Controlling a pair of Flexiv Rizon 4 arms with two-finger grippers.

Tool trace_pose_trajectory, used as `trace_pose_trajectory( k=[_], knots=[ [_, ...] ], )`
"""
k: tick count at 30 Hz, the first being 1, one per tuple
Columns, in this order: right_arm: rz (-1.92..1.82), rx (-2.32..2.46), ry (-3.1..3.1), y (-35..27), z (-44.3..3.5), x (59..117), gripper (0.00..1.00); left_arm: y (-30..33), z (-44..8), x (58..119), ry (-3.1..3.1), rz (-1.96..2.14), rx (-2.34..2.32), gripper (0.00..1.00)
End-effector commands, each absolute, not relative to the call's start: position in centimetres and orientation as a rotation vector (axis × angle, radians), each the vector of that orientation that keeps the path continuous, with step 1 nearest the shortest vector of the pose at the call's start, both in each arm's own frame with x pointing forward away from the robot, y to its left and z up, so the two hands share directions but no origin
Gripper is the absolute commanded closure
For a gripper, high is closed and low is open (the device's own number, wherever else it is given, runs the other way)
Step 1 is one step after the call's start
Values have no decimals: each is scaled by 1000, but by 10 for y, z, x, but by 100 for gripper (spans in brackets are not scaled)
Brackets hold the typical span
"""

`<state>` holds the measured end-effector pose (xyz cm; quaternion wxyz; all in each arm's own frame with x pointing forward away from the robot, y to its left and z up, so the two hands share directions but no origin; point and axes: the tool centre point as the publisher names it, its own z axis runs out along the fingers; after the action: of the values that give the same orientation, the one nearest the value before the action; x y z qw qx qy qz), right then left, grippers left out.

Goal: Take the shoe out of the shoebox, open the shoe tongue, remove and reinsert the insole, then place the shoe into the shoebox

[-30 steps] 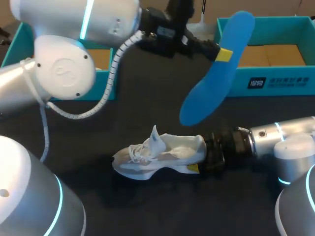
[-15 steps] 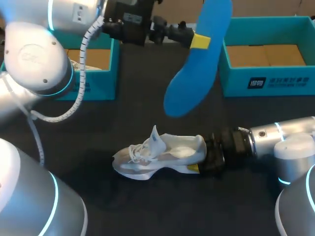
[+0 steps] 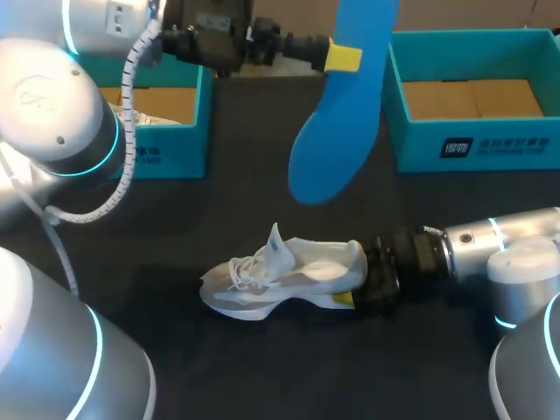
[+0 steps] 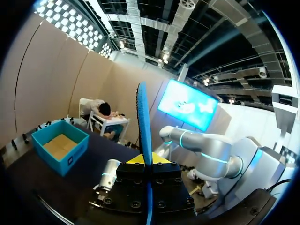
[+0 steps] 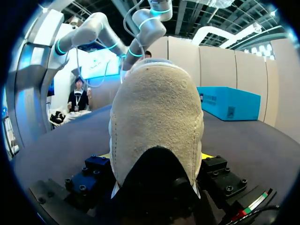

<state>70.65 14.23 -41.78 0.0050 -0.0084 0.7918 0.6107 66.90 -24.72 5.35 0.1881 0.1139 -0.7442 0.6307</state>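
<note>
White mesh shoe (image 3: 280,284): likely light, soft-sided; my right gripper (image 3: 352,278) clamps its stiffer heel. Thin blue foam insole (image 3: 337,122) probably flexes easily; my left gripper (image 3: 346,58) pinches it near one end.

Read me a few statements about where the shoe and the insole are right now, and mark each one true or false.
The left arm's fingers hold the blue insole up in the air. True.
The white shoe lies inside a shoebox. False: it rests on the table.
The right arm's fingers grip the shoe's heel. True.
The insole sits inside the shoe. False: it hangs above the table, out of the shoe.
</note>
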Motion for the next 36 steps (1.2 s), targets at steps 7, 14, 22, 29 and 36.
trace_pose_trajectory(
  k=[7, 14, 22, 29, 36],
  knots=[
    [1906, -24, 2484, 144, -417, 705, 100, -206, 74, 657, -2025, 1786, 393, 100],
    [1906, -24, 2484, 144, -417, 705, 100, -198, 78, 656, -2005, 1772, 452, 100],
    [1906, -24, 2484, 144, -417, 705, 100, -198, 91, 652, -1978, 1775, 526, 100],
    [1906, -24, 2484, 144, -417, 705, 100, -206, 96, 651, -1984, 1739, 592, 100],
    [1896, -21, 2488, 141, -415, 705, 100, -206, 96, 651, -1984, 1739, 592, 100]
  ],
)
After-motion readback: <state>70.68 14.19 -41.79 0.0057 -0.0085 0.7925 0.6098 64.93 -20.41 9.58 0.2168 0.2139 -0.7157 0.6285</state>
